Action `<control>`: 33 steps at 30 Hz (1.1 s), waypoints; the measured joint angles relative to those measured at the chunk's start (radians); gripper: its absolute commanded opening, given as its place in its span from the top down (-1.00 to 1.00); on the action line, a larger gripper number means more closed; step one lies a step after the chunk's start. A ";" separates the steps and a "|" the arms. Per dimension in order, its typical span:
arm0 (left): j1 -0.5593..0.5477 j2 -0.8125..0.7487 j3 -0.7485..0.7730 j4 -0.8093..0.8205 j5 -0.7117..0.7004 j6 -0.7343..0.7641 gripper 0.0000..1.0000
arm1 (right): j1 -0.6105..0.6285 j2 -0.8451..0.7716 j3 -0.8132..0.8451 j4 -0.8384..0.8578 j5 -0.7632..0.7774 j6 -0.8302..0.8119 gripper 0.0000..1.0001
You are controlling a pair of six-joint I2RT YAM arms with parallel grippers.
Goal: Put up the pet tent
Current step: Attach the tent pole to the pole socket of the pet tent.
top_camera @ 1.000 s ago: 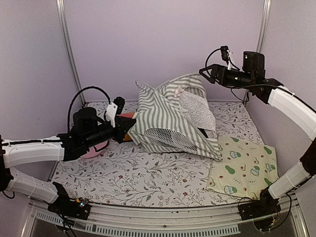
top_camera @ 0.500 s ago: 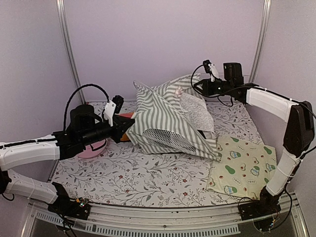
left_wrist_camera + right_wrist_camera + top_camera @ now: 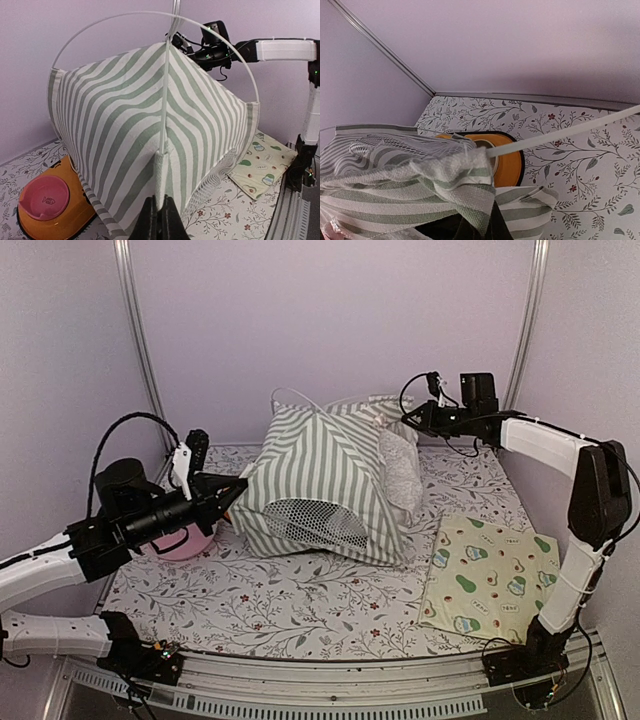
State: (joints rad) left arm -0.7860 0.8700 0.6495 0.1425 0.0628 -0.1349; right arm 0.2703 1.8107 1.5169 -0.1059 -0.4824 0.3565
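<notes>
While upright, one pet tent (image 3: 310, 480).

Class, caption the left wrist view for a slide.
Left end effector grips the striped pet tent beside an orange pet bowl.

1. Desk (image 3: 280, 615) covered in floral-print sheet; lilac walls behind.
2. Pale yellow avocado-print mat (image 3: 495, 580), flat, near right side.
3. Orange double pet bowl (image 3: 50, 200), pink dish inside, far left.

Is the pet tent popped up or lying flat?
Raised: the pet tent bulges into a boxy shape with its white poles bowed over it, while the left gripper and right gripper pinch opposite ends.
</notes>
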 measured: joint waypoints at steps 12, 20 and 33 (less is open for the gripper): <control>-0.023 -0.128 -0.061 -0.067 -0.039 -0.061 1.00 | 0.021 -0.005 -0.009 -0.055 0.012 0.137 -0.23; -0.026 -0.084 -0.050 -0.089 -0.047 -0.089 1.00 | 0.153 -0.308 -0.202 -0.043 0.179 0.181 -0.39; -0.029 -0.032 0.021 -0.132 -0.021 -0.079 1.00 | 0.528 -0.489 -0.098 0.023 0.348 0.227 -0.38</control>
State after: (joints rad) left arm -0.8154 0.8379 0.6701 0.0101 0.0414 -0.2142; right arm 0.7979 1.3220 1.4193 -0.0826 -0.1345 0.5831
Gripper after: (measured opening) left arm 0.031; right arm 0.696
